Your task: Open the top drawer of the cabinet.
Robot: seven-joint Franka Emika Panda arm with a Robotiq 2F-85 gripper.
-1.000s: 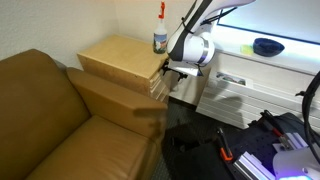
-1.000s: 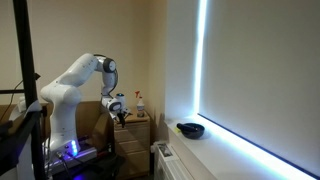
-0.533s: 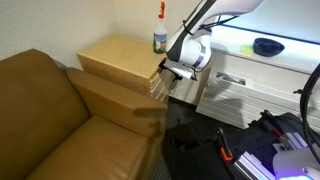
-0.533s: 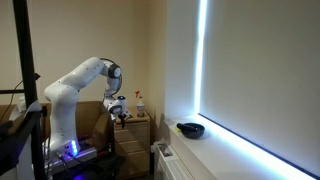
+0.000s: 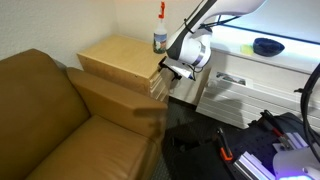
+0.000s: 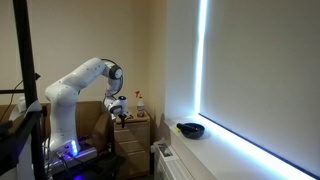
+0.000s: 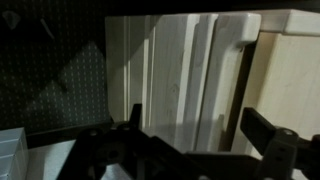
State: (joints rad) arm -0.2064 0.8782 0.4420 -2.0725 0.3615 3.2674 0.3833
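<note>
**A:** Where's the top drawer [image 5: 161,75] in this one?

**B:** It's the uppermost of the thin, light tan wood fronts on the cabinet [image 5: 118,58], right under the flat square top. It's plain, with no handle I can make out. The cabinet sits tight against the arm of the brown sofa [image 5: 50,115]. The gripper [image 5: 176,69] is right at the drawer side, level with that top front.

**A:** And the jaws?

**B:** Wide. In the wrist view the 2 dark fingers [image 7: 265,130] are well apart with nothing held between them. Behind them are pale wood slats with stepped edges, running up and down the picture. I can't tell which slat is the top drawer there.

**A:** Do the other views add anything?

**B:** In an exterior view you get the whole white arm [image 6: 75,85] bent over toward the cabinet, and the drawer fronts show, stacked below the cabinet top. In both exterior views there's a spray bottle [image 5: 160,38] standing on the cabinet top and a dark bowl [image 5: 267,46] on the white counter [image 5: 295,58].

**A:** Any writing?

**B:** The bottle's label is too small to read.
</note>
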